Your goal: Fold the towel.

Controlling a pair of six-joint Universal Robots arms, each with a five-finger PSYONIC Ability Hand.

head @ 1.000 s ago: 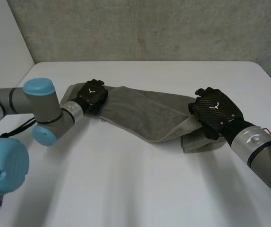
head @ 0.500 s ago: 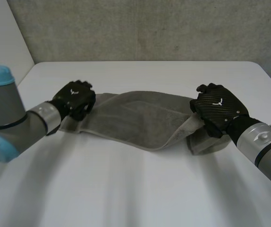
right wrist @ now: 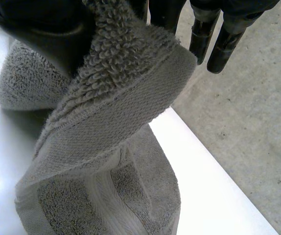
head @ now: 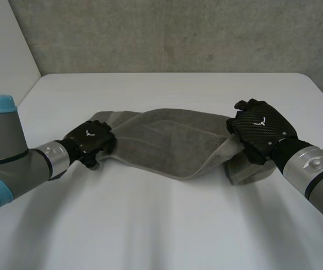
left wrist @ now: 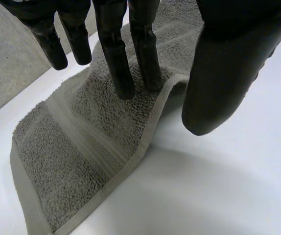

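A grey towel (head: 167,140) lies bunched in a long band across the white table (head: 167,225). My left hand (head: 89,143) is at its left end. In the left wrist view straight fingers (left wrist: 122,66) rest on the towel (left wrist: 81,127) near a corner, and the thumb (left wrist: 219,73) stands off the hem, so this hand is open. My right hand (head: 260,132) is at the right end, shut on the towel. There the hem of the towel (right wrist: 116,112) rises into the pinch between its thumb (right wrist: 42,29) and fingers (right wrist: 219,41), above a folded heap.
A grey concrete wall (head: 178,34) runs behind the table's far edge. Bare white tabletop lies in front of the towel and behind it. My left arm (head: 15,163) reaches in low at the front left.
My left hand drew the towel's left end towards the front left, set it down and opened its fingers. The right hand has barely moved and keeps its hold.
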